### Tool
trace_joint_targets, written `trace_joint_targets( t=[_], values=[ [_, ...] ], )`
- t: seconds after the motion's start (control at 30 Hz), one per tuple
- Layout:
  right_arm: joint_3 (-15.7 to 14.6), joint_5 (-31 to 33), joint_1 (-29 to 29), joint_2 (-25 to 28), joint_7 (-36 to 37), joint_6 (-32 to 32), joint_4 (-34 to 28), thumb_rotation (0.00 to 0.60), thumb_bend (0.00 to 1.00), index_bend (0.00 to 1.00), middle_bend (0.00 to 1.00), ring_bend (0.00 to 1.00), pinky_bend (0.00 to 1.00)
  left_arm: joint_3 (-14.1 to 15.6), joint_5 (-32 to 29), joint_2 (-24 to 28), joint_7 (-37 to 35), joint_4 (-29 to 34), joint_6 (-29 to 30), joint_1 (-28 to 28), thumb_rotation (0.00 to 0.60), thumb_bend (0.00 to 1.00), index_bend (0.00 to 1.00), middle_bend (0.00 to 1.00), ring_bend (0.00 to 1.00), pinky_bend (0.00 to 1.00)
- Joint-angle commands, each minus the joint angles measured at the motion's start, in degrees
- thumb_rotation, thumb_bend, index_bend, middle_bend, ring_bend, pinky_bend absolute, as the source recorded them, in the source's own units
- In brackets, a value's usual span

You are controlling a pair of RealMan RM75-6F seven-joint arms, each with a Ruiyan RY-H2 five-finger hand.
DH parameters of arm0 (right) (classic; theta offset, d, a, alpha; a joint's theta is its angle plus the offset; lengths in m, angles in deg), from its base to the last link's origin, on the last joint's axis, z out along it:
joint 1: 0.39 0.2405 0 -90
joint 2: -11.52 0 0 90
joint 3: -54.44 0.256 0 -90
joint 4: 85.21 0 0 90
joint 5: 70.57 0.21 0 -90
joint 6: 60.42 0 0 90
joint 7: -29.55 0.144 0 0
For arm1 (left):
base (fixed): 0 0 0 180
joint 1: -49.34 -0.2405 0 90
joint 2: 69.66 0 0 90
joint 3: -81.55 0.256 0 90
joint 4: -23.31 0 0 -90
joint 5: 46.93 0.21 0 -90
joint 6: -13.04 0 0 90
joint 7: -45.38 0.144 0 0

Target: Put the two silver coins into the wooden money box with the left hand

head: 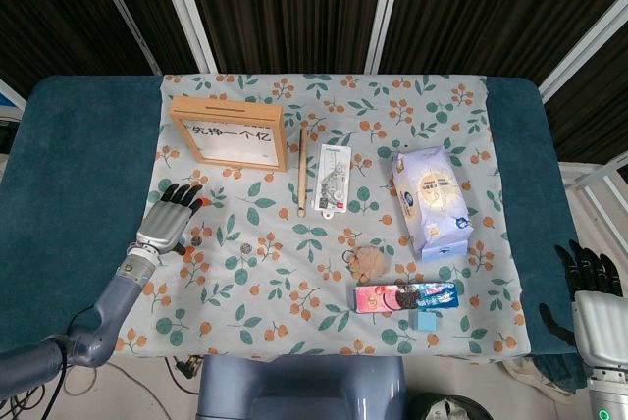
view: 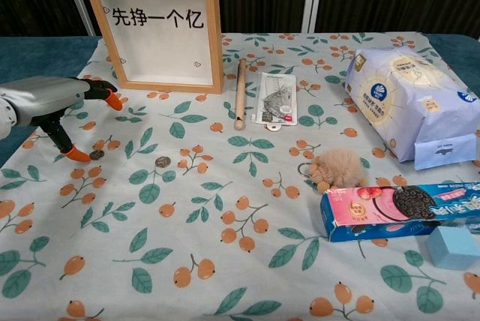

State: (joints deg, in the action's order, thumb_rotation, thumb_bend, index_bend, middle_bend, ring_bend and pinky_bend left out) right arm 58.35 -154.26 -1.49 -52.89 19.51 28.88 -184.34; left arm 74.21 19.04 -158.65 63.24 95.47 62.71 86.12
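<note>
In the head view, the left robot hand (head: 170,219) is hovering with fingers spread at 9 o'clock on the surface (head: 88,175), beside one silver coin (head: 196,239); the wooden money box (head: 230,132) is standing at 11 o'clock, and the right robot hand (head: 594,294), fingers spread and holding nothing, is hanging off the 4 o'clock edge. In the chest view, the left robot hand (view: 52,103) is showing an orange thumb tip just beside the near coin (view: 97,154), the second coin (view: 163,162) is lying apart at its 3 o'clock, and open cloth is lying toward 6 o'clock.
</note>
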Motion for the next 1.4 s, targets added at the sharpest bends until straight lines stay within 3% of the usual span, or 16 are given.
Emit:
trace_joint_targets(
  t=[0.03, 1.4],
  values=[
    [0.04, 0.07, 0.01, 0.03, -0.04, -0.02, -0.05, 0.6, 0.37, 0.1, 0.05, 0.0, 0.0, -0.04, -0.18, -0.43, 0.02, -0.52, -0.01, 0.23, 0.6, 0.03, 0.23, 0.04, 0.0, 0.0],
    [0.14, 0.75, -0.09, 0.05, -0.13, -0.23, -0.37, 0.6, 0.37, 0.1, 0.05, 0.0, 0.0, 0.12, -0.5, -1.24, -2.12, -3.12, -0.41, 1.22, 0.6, 0.03, 0.23, 0.03, 0.0, 0.0]
  ],
)
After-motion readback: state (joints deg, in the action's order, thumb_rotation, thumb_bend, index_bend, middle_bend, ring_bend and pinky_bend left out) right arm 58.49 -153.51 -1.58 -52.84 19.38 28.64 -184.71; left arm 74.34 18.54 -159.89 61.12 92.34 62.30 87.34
